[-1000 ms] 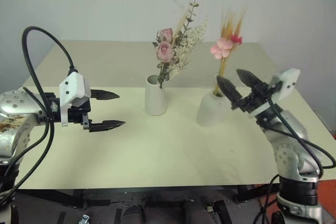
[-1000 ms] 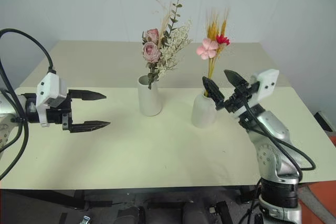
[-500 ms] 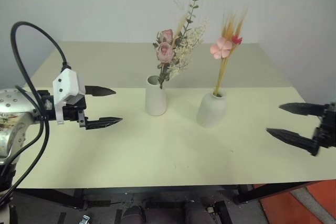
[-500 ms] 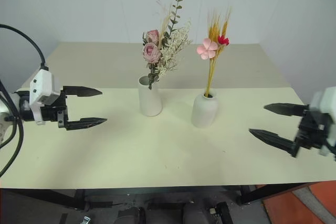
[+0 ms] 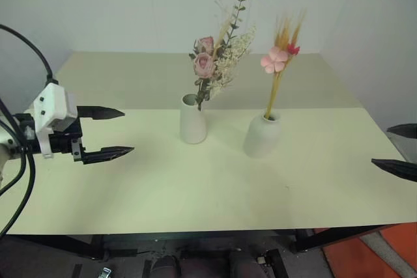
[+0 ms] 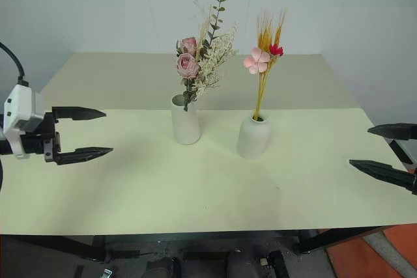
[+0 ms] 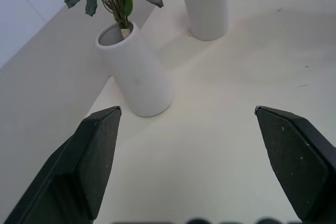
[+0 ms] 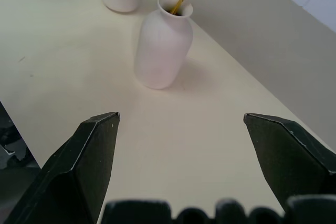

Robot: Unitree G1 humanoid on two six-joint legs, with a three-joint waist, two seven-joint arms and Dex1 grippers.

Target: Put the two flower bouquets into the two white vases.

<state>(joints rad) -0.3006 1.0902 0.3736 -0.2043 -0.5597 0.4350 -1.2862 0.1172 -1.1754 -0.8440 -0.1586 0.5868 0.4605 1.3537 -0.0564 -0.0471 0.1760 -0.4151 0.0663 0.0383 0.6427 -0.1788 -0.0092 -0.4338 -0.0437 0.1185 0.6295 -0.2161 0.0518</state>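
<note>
Tabletop (image 5: 215, 187): pale, wide bare room is left on both sides of the vases and toward the near edge.
Tall vase (image 5: 193, 119): stood near centre; the rose bunch (image 5: 215, 60) is held in it.
Round vase (image 5: 262, 135): at 3 o'clock of the tall one, apart; the yellow stalks (image 5: 281, 56) are seated in its neck.
Left claw (image 5: 109, 133): at 9 o'clock over the left edge, pointed level inward, spread wide, nothing gripped.
Right claw (image 6: 384, 153): at 3 o'clock by the right edge, spread wide, nothing gripped.
</note>
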